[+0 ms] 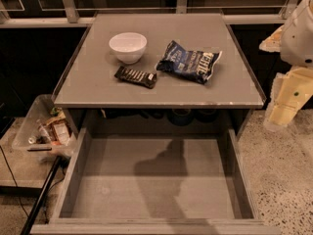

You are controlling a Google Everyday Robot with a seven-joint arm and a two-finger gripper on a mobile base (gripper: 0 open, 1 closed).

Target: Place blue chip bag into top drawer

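Note:
The blue chip bag [188,61] lies flat on the gray cabinet top [98,87], right of centre, its white end pointing right. The top drawer [78,175] is pulled fully out below the cabinet top, with nothing lying on its flat bottom. My gripper [282,105] hangs at the far right, beside the cabinet's right edge and off the top, well apart from the bag. My white arm [301,31] rises above it. The gripper holds nothing that I can see.
A white bowl [127,46] stands on the top, left of the bag. A flat black-wrapped bar [136,76] lies in front of the bowl. A clear plastic bin of snacks [46,126] sits on the floor at the left. A black pole [41,197] leans by the drawer's left front corner.

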